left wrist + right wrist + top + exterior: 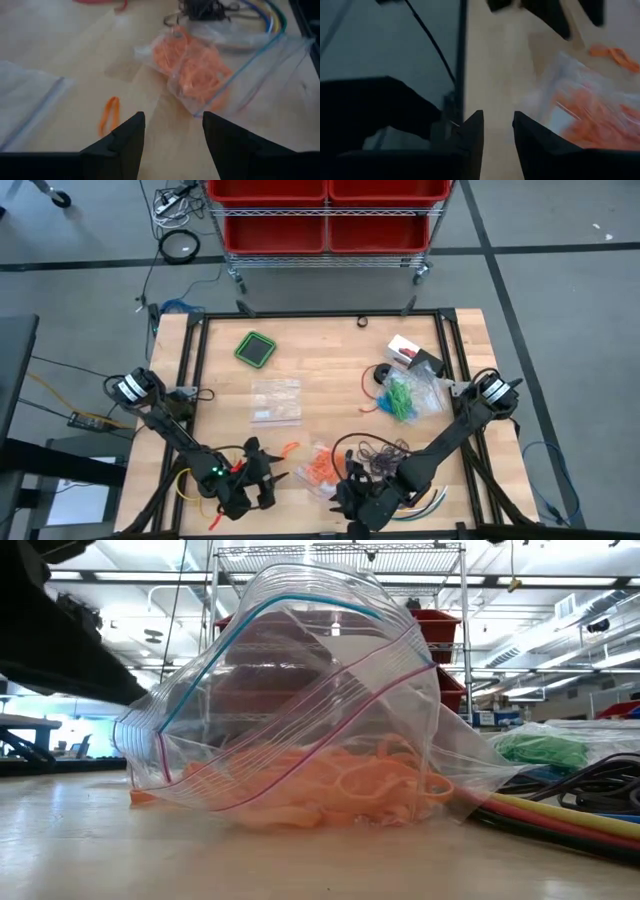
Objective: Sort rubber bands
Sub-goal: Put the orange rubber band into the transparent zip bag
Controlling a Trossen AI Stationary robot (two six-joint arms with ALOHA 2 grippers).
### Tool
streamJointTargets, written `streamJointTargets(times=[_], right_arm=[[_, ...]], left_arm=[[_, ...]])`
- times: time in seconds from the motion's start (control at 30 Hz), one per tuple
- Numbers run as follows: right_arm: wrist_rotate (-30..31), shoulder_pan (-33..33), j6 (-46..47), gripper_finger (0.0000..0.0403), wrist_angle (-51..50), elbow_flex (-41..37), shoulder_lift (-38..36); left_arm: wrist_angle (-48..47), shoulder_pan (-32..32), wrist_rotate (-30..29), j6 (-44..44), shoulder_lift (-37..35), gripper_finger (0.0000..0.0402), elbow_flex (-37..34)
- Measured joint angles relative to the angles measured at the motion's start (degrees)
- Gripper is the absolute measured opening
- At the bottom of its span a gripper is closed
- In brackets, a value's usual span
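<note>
Lying on the wooden counter (330, 365), a clear zip bag of orange rubber bands (195, 75) sits between the left end effector (172, 137) and right end effector (497, 135), both apart and empty.

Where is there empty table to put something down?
Bare wood lies between the green square and the white box, and beside the flat clear bags. It is crowded near the front edge: both grippers, the bag of orange rubber bands, and the dark bands.
</note>
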Motion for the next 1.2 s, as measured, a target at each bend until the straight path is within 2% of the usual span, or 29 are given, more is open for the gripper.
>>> streamJointTargets(times=[0.13, 0.27, 0.4, 0.53, 0.7, 0.83, 1.03, 1.2], right_arm=[[1.04, 0.05, -2.03, 0.0095, 3.22, 0.22, 1.11], [2.49, 0.09, -3.54, 0.0095, 0.66, 3.09, 3.94], [4.81, 0.18, -2.92, 0.009, -10.01, 9.46, 9.34], [7.84, 0.87, -2.76, 0.0081, -22.02, 20.65, 15.57], [15.96, 1.93, -2.1, 0.0068, -41.82, 36.08, 24.78], [17.32, 1.91, 0.7, 0.0064, -51.35, 44.84, 29.31], [21.96, 1.53, 4.1, 0.0064, -58.5, 47.3, 31.08], [22.13, 0.68, 5.33, 0.0067, -62.21, 46.97, 31.12]], left_arm=[[0.64, -0.35, -2.41, 0.04, 0.0, 0.0208, -0.07], [0.99, -0.35, -2.13, -0.24, 0.08, 0.0208, -0.07], [1.98, -0.4, 1.69, -2.07, 0.25, 0.0208, -0.09], [4.83, -0.42, 5.25, -2.2, 1.4, 0.0208, -0.05], [9.12, -0.42, 5.88, -2.09, 4.03, 0.0208, -0.05], [11.88, -0.4, 6.3, -2.11, 6.44, 0.0208, -0.05], [15.96, -0.4, 5.61, -1.67, 9.25, 0.0208, -0.05], [20.43, -0.4, 3.2, 2.33, 10.03, 0.0208, -0.05]])
